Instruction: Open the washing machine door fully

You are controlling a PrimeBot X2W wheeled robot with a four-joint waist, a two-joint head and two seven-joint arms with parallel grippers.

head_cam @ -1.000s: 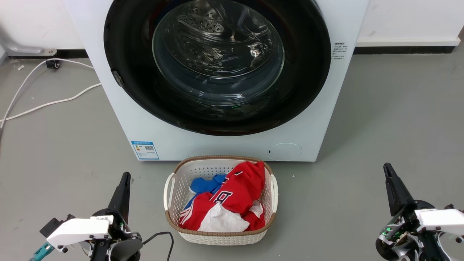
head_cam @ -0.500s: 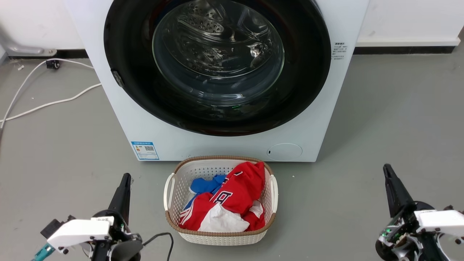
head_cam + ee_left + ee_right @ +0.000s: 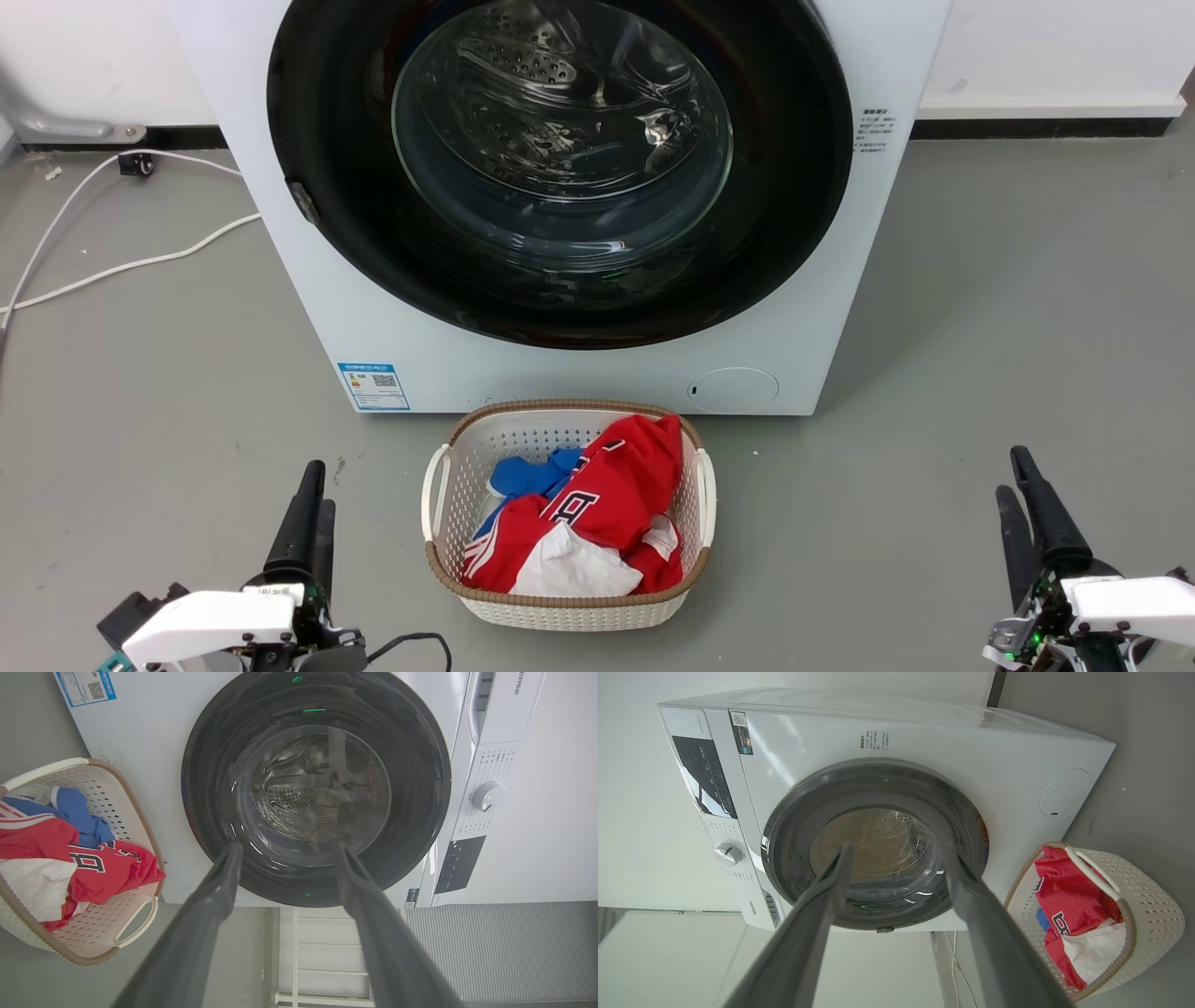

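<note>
The washing machine door (image 3: 560, 168) is a big round door with a glossy black rim and a clear glass bowl. It lies flat against the white machine front, with the steel drum showing through the glass. A small metal hinge (image 3: 301, 201) sits on its left rim. My left gripper (image 3: 317, 485) is low at the lower left, far from the door. My right gripper (image 3: 1010, 471) is low at the lower right. In the wrist views, the left gripper (image 3: 286, 845) and the right gripper (image 3: 897, 854) stand open and empty, and both point at the door (image 3: 317, 788) (image 3: 873, 835).
A white laundry basket (image 3: 439, 485) with red, blue and white clothes stands on the grey floor just in front of the machine, between my arms. A white cable (image 3: 121, 266) runs over the floor at the left. A small round service flap (image 3: 733, 389) is at the machine's lower right.
Both grippers have dropped lower in the head view and opened, so two fingers of each now show. The door and the basket have not moved.
</note>
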